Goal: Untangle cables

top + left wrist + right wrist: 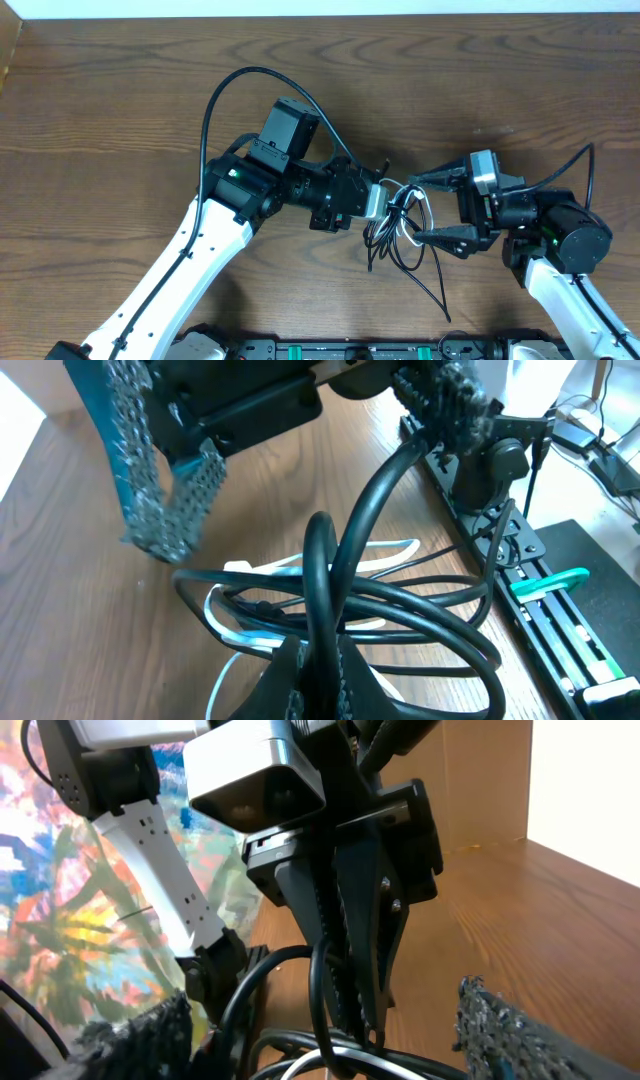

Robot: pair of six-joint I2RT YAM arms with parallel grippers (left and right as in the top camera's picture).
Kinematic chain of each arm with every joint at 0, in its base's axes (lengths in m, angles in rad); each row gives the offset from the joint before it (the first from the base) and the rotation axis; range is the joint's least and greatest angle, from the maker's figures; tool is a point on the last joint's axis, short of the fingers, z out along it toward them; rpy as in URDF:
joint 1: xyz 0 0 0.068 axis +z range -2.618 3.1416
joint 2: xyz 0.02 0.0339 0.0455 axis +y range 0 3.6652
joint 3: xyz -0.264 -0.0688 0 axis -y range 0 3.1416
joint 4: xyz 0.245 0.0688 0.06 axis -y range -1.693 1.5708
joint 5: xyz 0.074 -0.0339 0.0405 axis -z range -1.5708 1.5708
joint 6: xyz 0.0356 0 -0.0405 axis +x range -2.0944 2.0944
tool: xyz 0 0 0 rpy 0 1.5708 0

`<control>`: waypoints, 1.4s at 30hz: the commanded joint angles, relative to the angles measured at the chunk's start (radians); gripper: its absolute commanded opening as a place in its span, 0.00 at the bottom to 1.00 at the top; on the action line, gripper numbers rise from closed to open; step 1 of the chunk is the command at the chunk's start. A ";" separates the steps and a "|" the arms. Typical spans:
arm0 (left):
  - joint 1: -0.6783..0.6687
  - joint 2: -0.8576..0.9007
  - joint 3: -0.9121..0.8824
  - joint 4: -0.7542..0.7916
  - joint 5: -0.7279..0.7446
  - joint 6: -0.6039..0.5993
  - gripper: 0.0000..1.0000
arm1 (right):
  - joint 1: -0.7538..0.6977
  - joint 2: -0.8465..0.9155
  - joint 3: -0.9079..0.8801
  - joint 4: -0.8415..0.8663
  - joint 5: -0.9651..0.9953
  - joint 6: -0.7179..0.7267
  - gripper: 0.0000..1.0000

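A knot of thin black cables [398,232], looped through a short white cable [421,206], hung in the air over the middle of the brown wooden table [100,100], towards its front edge. The left gripper [384,203] was clamped tight on a loop of the black cables at the knot's left edge. The right gripper [414,208] stood spread wide, one finger on either side of the knot, holding nothing. Loose black ends trailed towards the front edge.
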 commanded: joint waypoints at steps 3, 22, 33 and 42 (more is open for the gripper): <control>0.003 0.000 0.034 0.007 0.058 0.034 0.08 | 0.045 -0.005 0.010 0.039 0.006 0.002 0.75; 0.003 0.000 0.034 0.027 0.058 0.033 0.08 | 0.100 -0.001 0.010 -0.037 0.009 -0.066 0.41; 0.003 0.000 0.034 0.027 0.057 0.033 0.08 | 0.106 0.002 0.010 -0.036 0.009 -0.077 0.15; 0.003 0.000 0.034 0.015 0.019 0.032 0.08 | 0.105 0.002 0.010 -0.035 0.003 -0.084 0.83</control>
